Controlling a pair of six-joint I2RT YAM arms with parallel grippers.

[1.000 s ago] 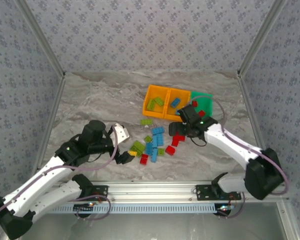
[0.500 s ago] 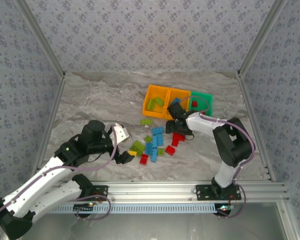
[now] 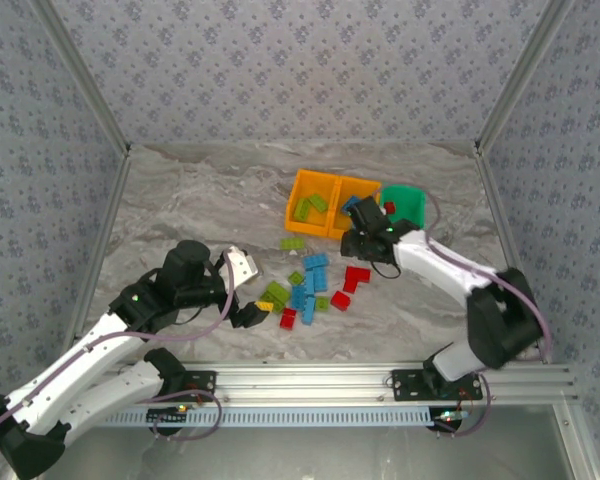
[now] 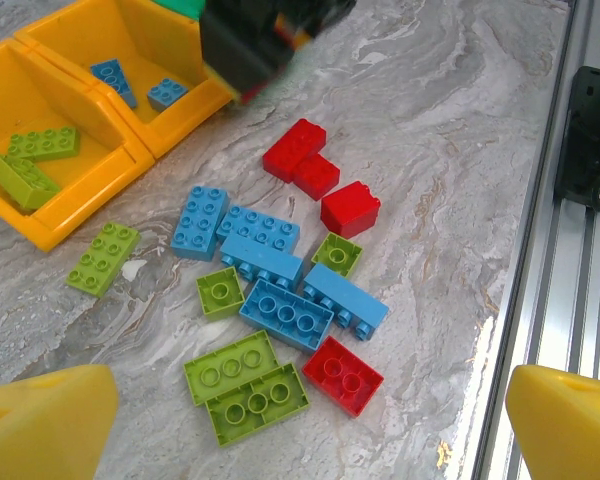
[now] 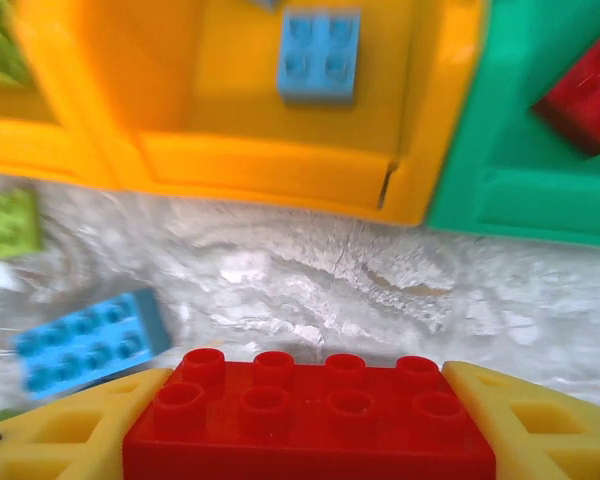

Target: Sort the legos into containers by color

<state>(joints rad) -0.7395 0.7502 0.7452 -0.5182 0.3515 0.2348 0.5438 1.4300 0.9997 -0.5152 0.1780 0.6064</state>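
Red lego (image 5: 310,445), long axis running finger to finger, sits clamped in right claw (image 5: 305,425); left claw (image 4: 305,425) gapes.

- Two bins (image 4: 40,215) were orange, and the third bin (image 5: 500,190) was green.
- The loose bricks (image 4: 285,315) were lime green, light blue and red.
- The brick (image 5: 310,425) between the right fingers (image 5: 540,425) was red, and those fingers were yellow.
- The table (image 3: 200,200) was grey with white swirls.
- The walls (image 3: 300,70) were grey-blue with little dark flowers.
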